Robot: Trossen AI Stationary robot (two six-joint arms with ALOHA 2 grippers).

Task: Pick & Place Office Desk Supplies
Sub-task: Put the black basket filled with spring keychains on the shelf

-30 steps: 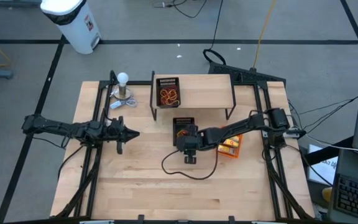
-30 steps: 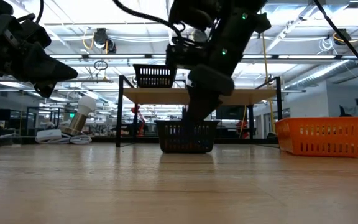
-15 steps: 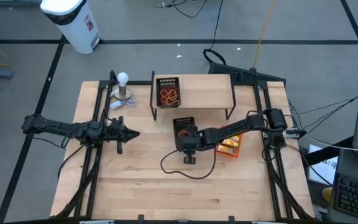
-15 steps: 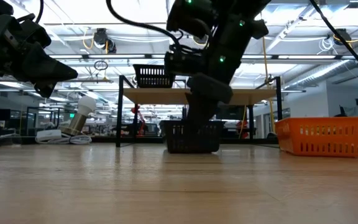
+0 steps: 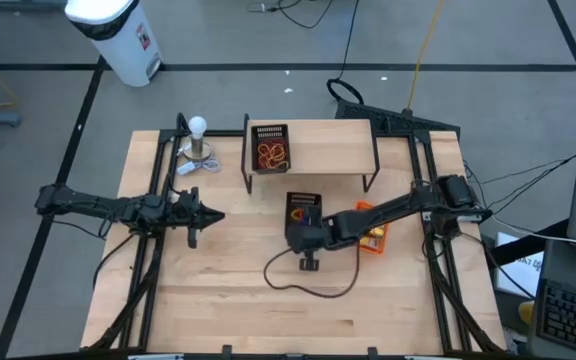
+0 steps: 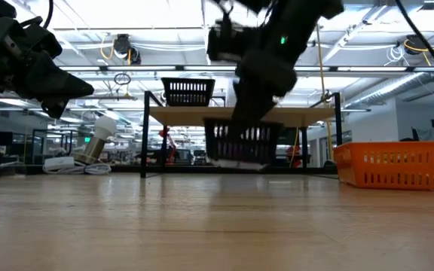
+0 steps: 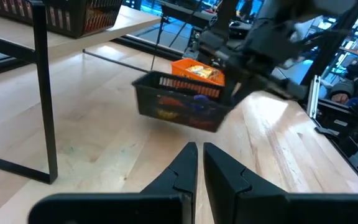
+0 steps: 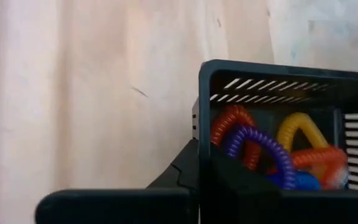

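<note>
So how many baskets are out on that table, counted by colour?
Black mesh baskets: 2, one on the small wooden shelf, one held up off the table by the right arm's fingers.
Orange plastic basket: 1.
Total: 3.

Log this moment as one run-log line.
right pincer: shut on rim of black mesh bin, bin lifted off wooden table | left pincer: shut, waiting left of centre
</note>
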